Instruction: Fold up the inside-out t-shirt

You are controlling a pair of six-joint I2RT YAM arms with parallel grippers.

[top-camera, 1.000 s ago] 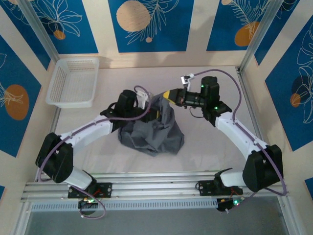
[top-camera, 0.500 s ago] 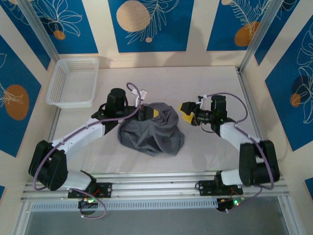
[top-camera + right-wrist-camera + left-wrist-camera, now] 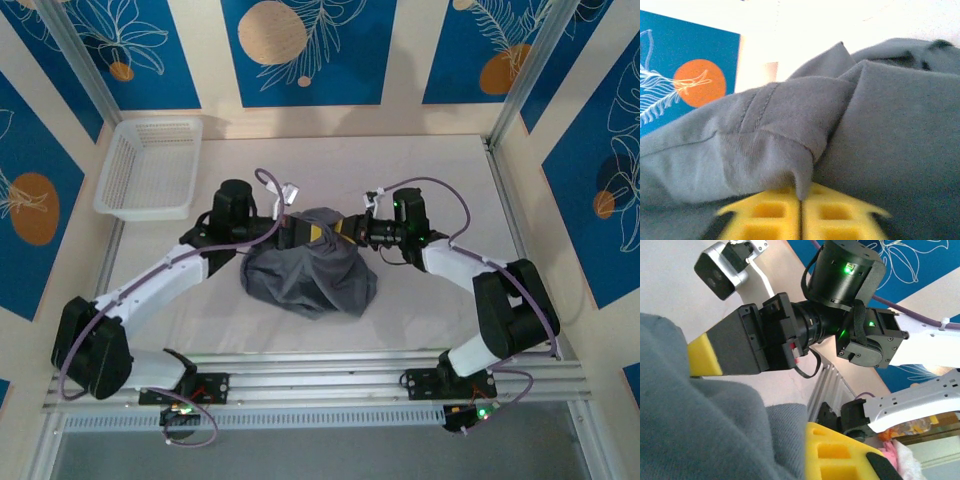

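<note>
Grey t-shirt lay heaped in the worktop middle, no fold made yet (all folding left); right fingers closed pinching a cloth fold, left fingers closed on its top edge too

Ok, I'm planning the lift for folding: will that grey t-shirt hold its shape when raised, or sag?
Likely floppy: the t-shirt lies in a crumpled, creased heap. It will probably drape from whatever point is pinched, as the fold in the right gripper bunches softly. Probably not slippery; the cloth looks matte.
</note>
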